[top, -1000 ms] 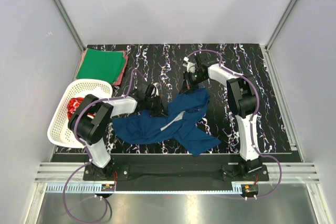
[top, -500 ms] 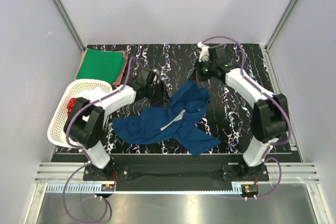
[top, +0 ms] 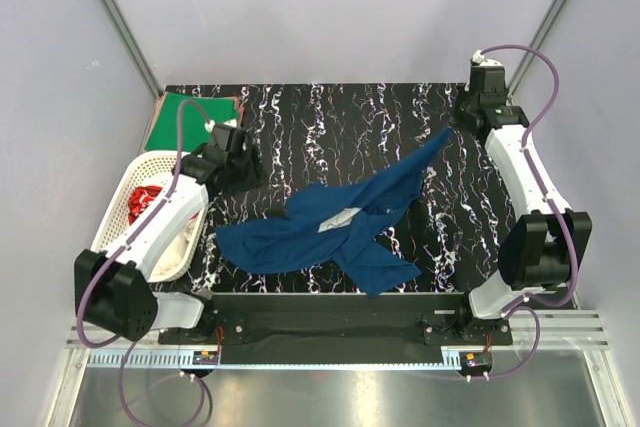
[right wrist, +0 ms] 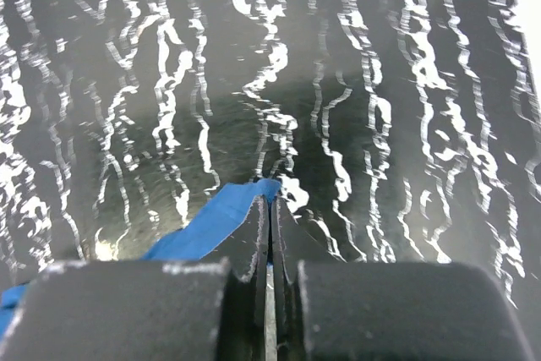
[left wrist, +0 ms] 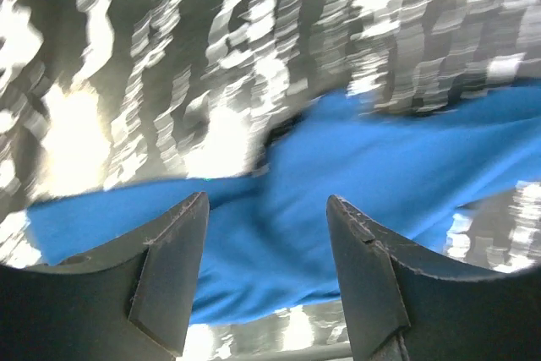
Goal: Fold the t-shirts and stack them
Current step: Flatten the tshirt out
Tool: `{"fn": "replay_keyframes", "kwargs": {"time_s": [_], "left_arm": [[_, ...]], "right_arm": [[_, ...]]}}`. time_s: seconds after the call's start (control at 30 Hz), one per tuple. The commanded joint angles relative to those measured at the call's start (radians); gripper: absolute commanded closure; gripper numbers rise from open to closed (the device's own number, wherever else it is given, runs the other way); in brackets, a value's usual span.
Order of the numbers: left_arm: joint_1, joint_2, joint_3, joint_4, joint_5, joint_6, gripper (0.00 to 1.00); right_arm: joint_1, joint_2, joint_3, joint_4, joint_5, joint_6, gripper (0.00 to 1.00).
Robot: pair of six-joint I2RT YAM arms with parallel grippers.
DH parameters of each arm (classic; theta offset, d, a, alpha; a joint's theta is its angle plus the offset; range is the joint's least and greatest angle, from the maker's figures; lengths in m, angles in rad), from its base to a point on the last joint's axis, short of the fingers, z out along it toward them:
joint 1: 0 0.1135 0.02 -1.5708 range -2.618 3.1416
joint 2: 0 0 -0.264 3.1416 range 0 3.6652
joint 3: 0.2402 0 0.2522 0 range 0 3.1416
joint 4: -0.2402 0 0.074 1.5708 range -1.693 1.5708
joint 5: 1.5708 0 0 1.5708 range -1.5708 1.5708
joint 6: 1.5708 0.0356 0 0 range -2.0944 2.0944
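A navy blue t-shirt (top: 335, 227) lies crumpled across the middle of the table, one corner drawn out toward the back right. My right gripper (top: 457, 127) is shut on that corner, and the right wrist view shows the blue tip (right wrist: 245, 205) pinched between the jaws of the right gripper (right wrist: 270, 199). My left gripper (top: 240, 165) hovers left of the shirt, apart from it. In the left wrist view the left gripper (left wrist: 266, 205) is open and holds nothing, with the blue cloth (left wrist: 355, 166) below it. A folded green t-shirt (top: 187, 119) lies at the back left. A red t-shirt (top: 143, 203) sits in the basket.
A white lattice basket (top: 112, 229) stands at the table's left edge, beside the left arm. Grey walls close in the table at the back and on both sides. The black marbled table top (top: 330, 122) shows at the back middle.
My left gripper opened, let go of the navy shirt and drew back to the left. My right gripper carried the shirt's corner far to the back right, stretching the cloth out.
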Motion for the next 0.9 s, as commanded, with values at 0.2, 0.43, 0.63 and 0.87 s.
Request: {"fn": "replay_keyframes", "kwargs": {"time_s": [0.2, 0.43, 0.63, 0.87], "left_arm": [[0.041, 0.046, -0.124, -0.01, -0.017, -0.03, 0.39], [0.041, 0.031, -0.232, 0.097, 0.076, 0.033, 0.39], [0.029, 0.094, -0.302, 0.086, 0.032, 0.007, 0.37], [0.024, 0.186, -0.347, 0.217, 0.14, -0.045, 0.55]], "right_arm": [[-0.073, -0.014, 0.161, -0.242, 0.314, 0.141, 1.0], [-0.082, -0.101, 0.087, -0.236, 0.306, 0.164, 1.0], [-0.082, -0.129, 0.058, -0.222, 0.237, 0.157, 1.0], [-0.082, -0.15, 0.05, -0.199, 0.153, 0.18, 1.0]]}}
